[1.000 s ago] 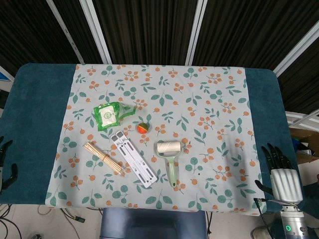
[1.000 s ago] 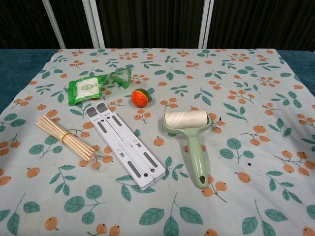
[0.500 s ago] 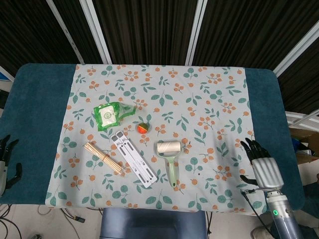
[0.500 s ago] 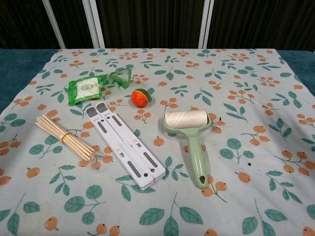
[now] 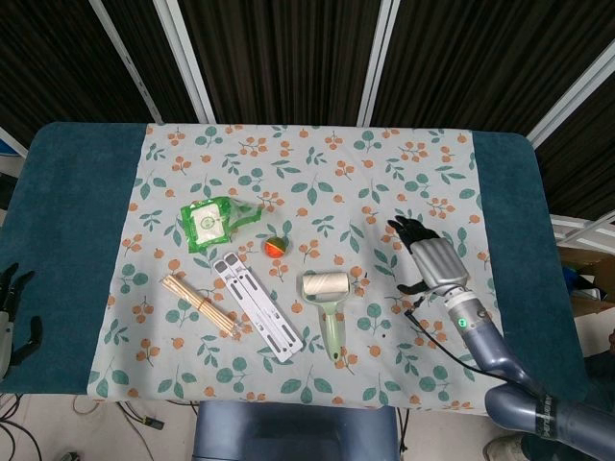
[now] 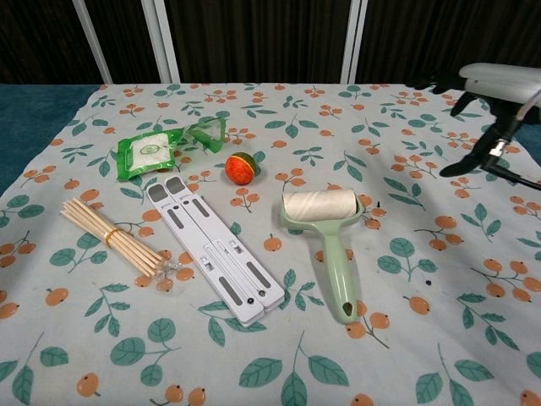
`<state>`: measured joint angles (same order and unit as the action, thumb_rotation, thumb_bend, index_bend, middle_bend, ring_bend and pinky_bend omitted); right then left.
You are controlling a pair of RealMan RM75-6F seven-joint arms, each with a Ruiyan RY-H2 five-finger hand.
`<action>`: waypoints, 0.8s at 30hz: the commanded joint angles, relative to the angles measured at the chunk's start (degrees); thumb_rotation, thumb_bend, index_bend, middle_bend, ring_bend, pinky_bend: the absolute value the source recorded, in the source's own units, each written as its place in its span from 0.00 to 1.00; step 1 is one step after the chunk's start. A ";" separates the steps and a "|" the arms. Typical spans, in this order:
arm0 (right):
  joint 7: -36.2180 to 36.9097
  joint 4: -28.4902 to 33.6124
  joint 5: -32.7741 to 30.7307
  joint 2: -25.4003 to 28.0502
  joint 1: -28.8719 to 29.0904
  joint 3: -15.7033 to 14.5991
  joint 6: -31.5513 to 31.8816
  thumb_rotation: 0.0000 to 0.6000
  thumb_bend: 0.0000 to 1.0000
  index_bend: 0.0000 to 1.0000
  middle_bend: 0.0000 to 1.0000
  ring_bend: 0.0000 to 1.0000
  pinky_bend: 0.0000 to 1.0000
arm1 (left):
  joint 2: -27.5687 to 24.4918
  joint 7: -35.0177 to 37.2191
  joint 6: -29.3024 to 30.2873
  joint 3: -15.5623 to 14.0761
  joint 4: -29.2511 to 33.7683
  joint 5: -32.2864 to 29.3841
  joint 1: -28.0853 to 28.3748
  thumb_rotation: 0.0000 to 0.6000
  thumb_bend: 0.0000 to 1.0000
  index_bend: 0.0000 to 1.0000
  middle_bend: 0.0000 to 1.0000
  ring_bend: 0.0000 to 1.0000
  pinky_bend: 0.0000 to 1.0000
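My right hand [image 5: 429,256] hovers over the floral cloth [image 5: 404,182], right of the green lint roller [image 5: 327,301], fingers spread and empty; the chest view shows the right hand [image 6: 494,85] at the upper right. My left hand [image 5: 12,317] hangs off the table's left edge, fingers apart, holding nothing. An orange-green ball [image 5: 276,246] lies mid-table, also the ball [image 6: 241,167] in the chest view. A white folding stand [image 5: 258,308] and a bundle of wooden sticks [image 5: 199,304] lie to its lower left. A green packet [image 5: 213,221] lies above them.
The cloth covers the middle of a dark teal table [image 5: 72,211]. Bare teal strips run down both sides. Dark slatted panels stand behind the far edge. Cloth right of the lint roller [image 6: 325,245] is bare.
My right hand has come from the table's lower right edge and moved inward and forward over the cloth. It now shows in the chest view. The left hand has barely shifted.
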<state>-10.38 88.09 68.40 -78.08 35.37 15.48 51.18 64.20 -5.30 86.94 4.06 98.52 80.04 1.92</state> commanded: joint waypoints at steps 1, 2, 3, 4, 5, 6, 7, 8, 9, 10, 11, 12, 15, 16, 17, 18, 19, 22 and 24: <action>-4.92 -2.53 -3.97 -4.11 4.85 1.56 -3.64 1.00 0.19 0.01 0.09 0.11 0.21 | 0.03 -0.16 -0.24 0.17 0.19 -0.79 -0.05 1.00 0.55 0.11 0.00 0.00 0.00; -5.86 -2.90 -5.06 -5.04 5.90 1.89 -4.02 1.00 0.20 0.02 0.10 0.11 0.21 | -0.03 -0.16 -0.41 0.25 0.34 -1.14 -0.04 1.00 0.55 0.11 0.00 0.00 0.00; -6.43 -3.09 -5.72 -5.74 6.69 2.21 -4.22 1.00 0.22 0.02 0.11 0.12 0.21 | -0.05 -0.12 -0.49 0.32 0.45 -1.38 -0.04 1.00 0.55 0.11 0.00 0.00 0.00; -7.28 -3.48 -6.72 -6.72 7.68 2.59 -4.29 1.00 0.23 0.03 0.11 0.12 0.21 | -0.10 -0.11 -0.55 0.40 0.56 -1.58 -0.03 1.00 0.55 0.11 0.00 0.00 0.00; -8.17 -4.02 -7.65 -7.85 8.83 2.99 -4.43 1.00 0.23 0.03 0.11 0.12 0.21 | -0.11 -0.15 -0.54 0.48 0.60 -1.73 -0.03 1.00 0.55 0.11 0.00 0.00 0.00; -9.08 -4.65 -8.69 -8.93 9.95 3.35 -4.60 1.00 0.23 0.03 0.12 0.12 0.21 | -0.10 -0.18 -0.51 0.55 0.63 -1.83 -0.03 1.00 0.55 0.11 0.00 0.00 0.00; -9.68 -5.16 -9.47 -9.68 10.71 3.61 -4.70 1.00 0.23 0.03 0.12 0.12 0.21 | -0.09 -0.19 -0.50 0.58 0.64 -1.91 -0.04 1.00 0.55 0.11 0.00 0.00 0.00; -10.53 -5.95 -10.59 -10.69 11.76 3.96 -4.80 1.00 0.23 0.04 0.13 0.13 0.21 | -0.05 -0.20 -0.46 0.65 0.70 -2.07 -0.07 1.00 0.55 0.11 0.00 0.00 0.00; -11.38 -6.83 -11.66 -11.72 12.98 4.37 -5.01 1.00 0.23 0.04 0.13 0.13 0.21 | 0.00 -0.22 -0.45 0.71 0.77 -2.25 -0.09 1.00 0.55 0.11 0.00 0.00 0.00; -12.20 -7.70 -12.74 -12.69 14.11 4.79 -5.09 1.00 0.24 0.05 0.14 0.14 0.21 | 0.02 -0.20 -0.48 0.78 0.86 -2.43 -0.10 1.00 0.55 0.11 0.00 0.00 0.00; -12.75 -8.29 -13.50 -13.33 14.83 5.05 -5.10 1.00 0.25 0.06 0.15 0.15 0.21 | 0.02 -0.18 -0.50 0.83 0.89 -2.57 -0.10 1.00 0.55 0.11 0.00 0.00 0.00; -13.25 -8.85 -14.29 -14.06 15.64 5.37 -5.16 1.00 0.26 0.07 0.16 0.16 0.21 | 0.04 -0.17 -0.52 0.89 0.92 -2.70 -0.10 1.00 0.55 0.11 0.00 0.00 0.00; -14.43 -10.58 -17.27 -16.63 17.82 6.11 -5.17 1.00 0.28 0.08 0.17 0.17 0.21 | 0.08 -0.11 -0.72 1.03 0.99 -3.15 -0.05 1.00 0.55 0.11 0.00 0.00 0.00; -14.95 -11.26 -18.40 -17.55 18.57 6.19 -5.13 1.00 0.28 0.09 0.18 0.18 0.21 | 0.09 -0.07 -0.85 1.08 1.05 -3.30 -0.02 1.00 0.55 0.11 0.00 0.00 0.00; -15.37 -11.89 -19.34 -18.51 19.27 6.24 -4.98 1.00 0.28 0.09 0.19 0.18 0.21 | 0.09 -0.03 -1.00 1.10 1.11 -3.43 0.03 1.00 0.55 0.11 0.00 0.00 0.00; -15.62 -12.33 -19.86 -19.15 19.68 6.26 -4.79 1.00 0.28 0.10 0.20 0.19 0.21 | 0.08 -0.02 -1.08 1.10 1.16 -3.47 0.06 1.00 0.55 0.11 0.00 0.00 0.00; -15.90 -13.00 -20.54 -20.21 20.29 6.22 -4.60 1.00 0.28 0.11 0.20 0.20 0.21 | 0.06 -0.01 -1.12 1.10 1.20 -3.49 0.07 1.00 0.55 0.11 0.00 0.00 0.00; -16.31 -14.91 -21.91 -23.01 21.77 6.01 -4.31 1.00 0.28 0.12 0.23 0.22 0.21 | 0.02 0.09 -1.09 1.15 1.25 -3.57 0.04 1.00 0.55 0.11 0.00 0.00 0.00; -16.16 -16.38 -22.39 -24.96 22.69 5.90 -4.18 1.00 0.28 0.14 0.24 0.23 0.21 | -0.04 0.33 -1.22 1.24 1.26 -3.83 0.05 1.00 0.55 0.11 0.00 0.00 0.00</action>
<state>-26.37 72.96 46.69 -101.63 57.08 21.46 46.78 64.18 -5.02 85.75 5.27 99.77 76.26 1.97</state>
